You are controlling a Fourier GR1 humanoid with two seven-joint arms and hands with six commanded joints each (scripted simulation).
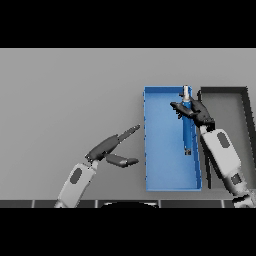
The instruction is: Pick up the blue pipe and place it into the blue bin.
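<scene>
Here the long, slim blue pipe with a pale end cap (187, 127) hangs over the right side of the shallow rectangular blue bin (162, 145), which sits toward the tabletop's (65, 90) right edge beside a dark grey tray (245, 107). The right hand (196, 111) has its fingers curled round the pipe near its far, capped end. It looks rigid, light and smooth, so held off-centre it could swing or slip; a grip nearer the middle would steady it. The left hand (111, 146) rests idle with fingers relaxed and straight, near the tabletop's front edge.

One head view looks steeply down from the robot's side across the grey table (70, 90).
</scene>
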